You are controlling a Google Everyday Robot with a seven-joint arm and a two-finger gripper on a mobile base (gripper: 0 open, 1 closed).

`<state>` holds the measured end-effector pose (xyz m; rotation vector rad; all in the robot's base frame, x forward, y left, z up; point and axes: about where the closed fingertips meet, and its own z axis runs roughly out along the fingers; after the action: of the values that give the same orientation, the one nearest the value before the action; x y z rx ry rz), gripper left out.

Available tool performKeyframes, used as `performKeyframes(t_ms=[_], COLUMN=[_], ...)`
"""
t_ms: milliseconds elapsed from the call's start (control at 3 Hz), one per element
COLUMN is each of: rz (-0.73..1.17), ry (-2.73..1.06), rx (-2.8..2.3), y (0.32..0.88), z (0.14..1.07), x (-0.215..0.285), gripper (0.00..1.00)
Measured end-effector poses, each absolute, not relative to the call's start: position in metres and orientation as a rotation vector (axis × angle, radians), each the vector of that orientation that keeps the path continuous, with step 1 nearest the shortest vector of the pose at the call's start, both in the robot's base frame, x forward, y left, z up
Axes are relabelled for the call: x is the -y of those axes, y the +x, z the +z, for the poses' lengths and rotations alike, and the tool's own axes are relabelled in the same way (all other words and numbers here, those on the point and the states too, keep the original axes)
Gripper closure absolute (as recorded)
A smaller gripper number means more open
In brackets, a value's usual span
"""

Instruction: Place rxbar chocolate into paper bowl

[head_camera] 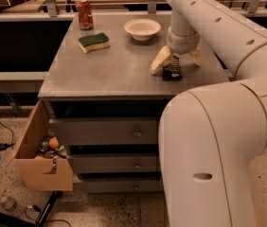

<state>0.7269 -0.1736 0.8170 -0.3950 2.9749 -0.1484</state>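
Observation:
The rxbar chocolate (172,71), a dark wrapper with white lettering, lies flat on the grey tabletop (119,70) near its right front. My gripper (178,60) hangs over it from above, open, with one cream finger (161,60) to the bar's left and the other at its right rear. The bar lies between them on the table. The off-white paper bowl (142,28) stands empty at the back of the table, behind and to the left of the gripper.
A green-and-yellow sponge (94,41) lies at the back left, with a red soda can (84,13) behind it. A cardboard box stands open at the cabinet's lower left. My white arm fills the right foreground.

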Motion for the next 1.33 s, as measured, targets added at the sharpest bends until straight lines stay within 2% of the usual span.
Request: performKeyframes(t_ms=[667,1000,1333], rz=[-0.149,-0.149,-0.149], ry=[-0.395,-0.394,-0.394], rx=[-2.975,-2.975,-2.975], y=[0.727,0.727,0.727], z=[0.834,0.839,0.839], x=[0.174,0.174,0.174], gripper=[0.95,1.0,1.0])
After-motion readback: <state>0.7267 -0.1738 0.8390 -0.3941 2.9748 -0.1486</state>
